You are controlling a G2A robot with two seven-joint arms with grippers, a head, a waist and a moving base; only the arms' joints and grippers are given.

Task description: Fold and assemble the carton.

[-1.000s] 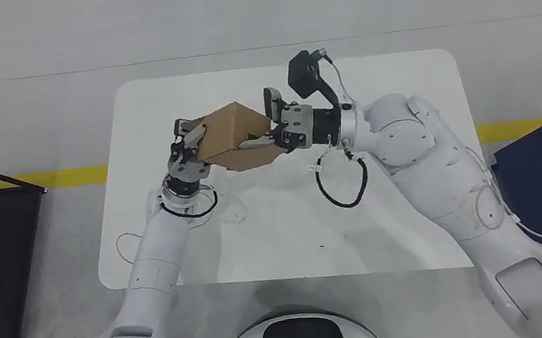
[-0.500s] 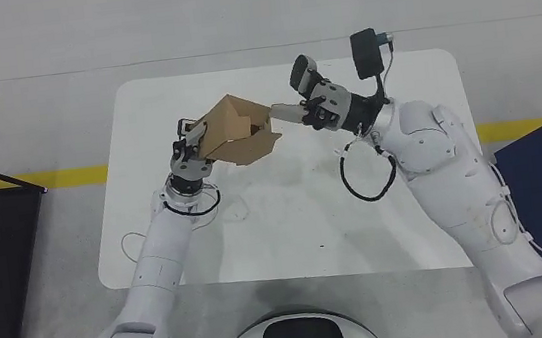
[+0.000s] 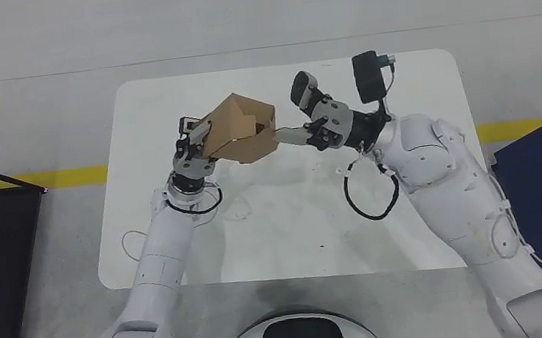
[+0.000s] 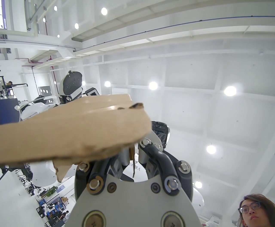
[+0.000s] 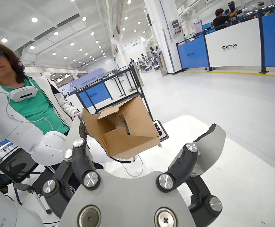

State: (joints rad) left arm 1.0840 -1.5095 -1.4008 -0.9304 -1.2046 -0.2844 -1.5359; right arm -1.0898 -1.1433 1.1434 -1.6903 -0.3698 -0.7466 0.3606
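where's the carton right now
In the top view the carton hangs above the far left part of the table, clamped in the left gripper, with the open right gripper close by on its right.

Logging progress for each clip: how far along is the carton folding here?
Done: the carton is opened into a box shape and held above the table. In hand: the left tool is shut on one edge, and the right tool is open beside the open end. Left: the end flaps are only partly folded in, with the inside showing, so closing remains.
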